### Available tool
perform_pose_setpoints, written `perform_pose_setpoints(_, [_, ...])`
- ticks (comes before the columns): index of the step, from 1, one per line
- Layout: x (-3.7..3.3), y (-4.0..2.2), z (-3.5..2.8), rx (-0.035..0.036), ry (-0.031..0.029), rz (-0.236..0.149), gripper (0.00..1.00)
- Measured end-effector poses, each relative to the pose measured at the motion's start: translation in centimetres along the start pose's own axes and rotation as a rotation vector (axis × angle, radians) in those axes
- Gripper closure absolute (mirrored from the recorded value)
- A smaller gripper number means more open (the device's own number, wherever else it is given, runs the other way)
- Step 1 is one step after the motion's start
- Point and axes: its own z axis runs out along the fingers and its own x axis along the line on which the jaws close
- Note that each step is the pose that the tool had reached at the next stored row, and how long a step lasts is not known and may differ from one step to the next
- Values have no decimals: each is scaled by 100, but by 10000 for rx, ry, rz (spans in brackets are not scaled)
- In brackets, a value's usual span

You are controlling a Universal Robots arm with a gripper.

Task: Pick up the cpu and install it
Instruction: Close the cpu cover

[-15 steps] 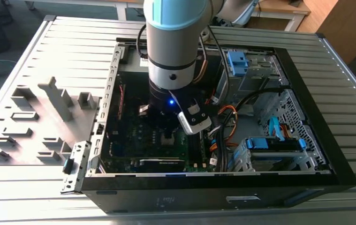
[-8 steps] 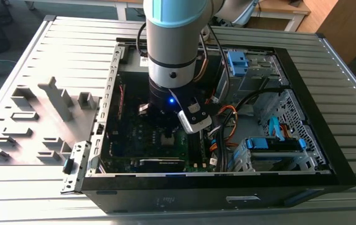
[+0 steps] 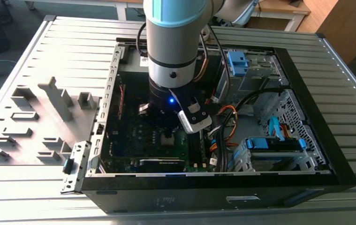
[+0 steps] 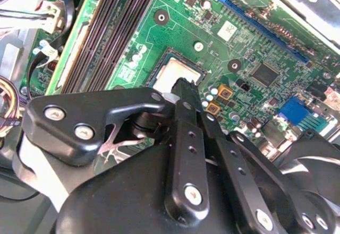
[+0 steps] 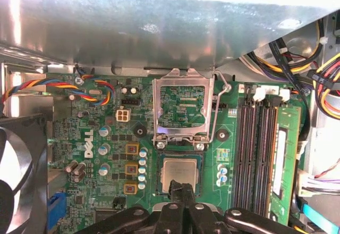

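The cpu (image 5: pixel 180 171), a small square chip with a dull silver top, lies flat in its socket on the green motherboard (image 5: pixel 228 159). In the second wrist view the cpu (image 4: pixel 175 74) shows as a pale square just beyond the fingertips. My gripper (image 5: pixel 182 187) is shut, its two black fingers pressed together with nothing between them. Their tips hang over the near edge of the chip. The socket's metal load plate (image 5: pixel 181 109) stands open and upright behind the chip, its lever (image 5: pixel 221 88) raised. In the exterior view my arm (image 3: pixel 171 47) reaches down into the open computer case (image 3: pixel 328 159).
Memory slots (image 5: pixel 260 144) run beside the socket, and a black fan (image 5: pixel 16 175) sits on the other side. Coloured cables (image 5: pixel 90 88) and the case's metal wall (image 5: pixel 159 27) lie behind. Grey fixtures (image 3: pixel 52 98) stand on the table at the exterior view's left.
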Motion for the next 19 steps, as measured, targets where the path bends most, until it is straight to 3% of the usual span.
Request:
perform_pose_setpoints(2, [-2, 0, -5, -43, -8, -84, 89])
perform_pose_setpoints(7, [-11, -3, -57, -234, -26, -289, 89])
perform_pose_setpoints(13, [-16, -3, -60, -243, -25, -329, 89])
perform_pose_setpoints(19, [-50, -5, -59, -237, -10, -69, 89])
